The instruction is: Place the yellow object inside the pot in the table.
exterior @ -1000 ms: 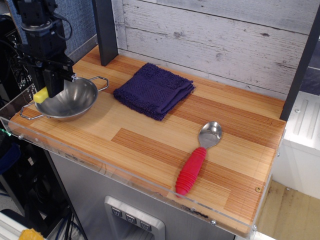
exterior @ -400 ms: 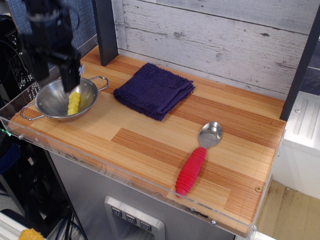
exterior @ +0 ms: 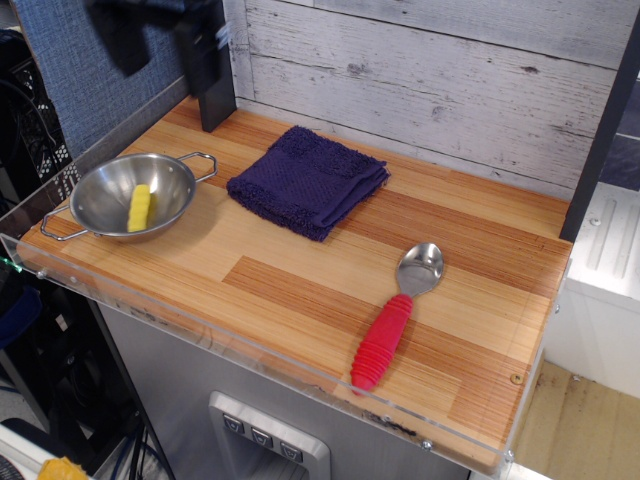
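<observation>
The yellow object (exterior: 139, 207), a small oblong block, lies loose inside the pot (exterior: 105, 195). The pot is a shiny steel bowl with wire loop handles, at the left end of the striped wooden table (exterior: 290, 275). My gripper (exterior: 162, 58) is high above the pot at the top left, dark and motion-blurred. Its jaws stand apart with blue backdrop showing between them, and they hold nothing. Part of it overlaps the black post, so the right finger is hard to make out.
A folded dark-blue cloth (exterior: 308, 180) lies right of the pot. A spoon with a red handle (exterior: 392, 325) rests near the front right. A black post (exterior: 212, 95) stands at the back left, and a clear acrylic rim (exterior: 200, 315) runs along the edge.
The yellow block went from the gripper at the pot's left rim into the pot and was let go. The gripper then rose up and to the right, toward the back.
</observation>
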`<state>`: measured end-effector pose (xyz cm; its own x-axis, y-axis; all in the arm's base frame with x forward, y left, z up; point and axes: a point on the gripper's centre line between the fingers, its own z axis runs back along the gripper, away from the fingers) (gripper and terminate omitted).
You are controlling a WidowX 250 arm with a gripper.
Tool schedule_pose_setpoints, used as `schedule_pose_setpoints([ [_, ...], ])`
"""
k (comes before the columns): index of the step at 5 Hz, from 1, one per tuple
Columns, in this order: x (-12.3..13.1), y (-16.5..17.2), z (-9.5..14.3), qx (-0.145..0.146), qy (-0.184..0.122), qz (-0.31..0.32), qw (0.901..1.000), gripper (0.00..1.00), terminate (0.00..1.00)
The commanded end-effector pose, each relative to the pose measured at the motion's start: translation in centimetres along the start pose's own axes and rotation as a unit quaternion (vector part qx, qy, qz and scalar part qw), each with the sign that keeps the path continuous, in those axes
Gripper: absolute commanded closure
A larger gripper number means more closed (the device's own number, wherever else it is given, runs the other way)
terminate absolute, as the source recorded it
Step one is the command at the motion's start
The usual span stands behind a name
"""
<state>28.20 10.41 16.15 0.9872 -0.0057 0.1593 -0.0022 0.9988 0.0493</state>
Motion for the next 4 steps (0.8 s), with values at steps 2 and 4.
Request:
schedule_pose_setpoints([
  [2, 0.26, -0.4, 2.35, -0.006, 0.056, 0.001, 0.9984, 0.0, 0.0],
  [4, 0.26, -0.4, 2.35, -0.006, 0.056, 0.001, 0.9984, 0.0, 1.0],
])
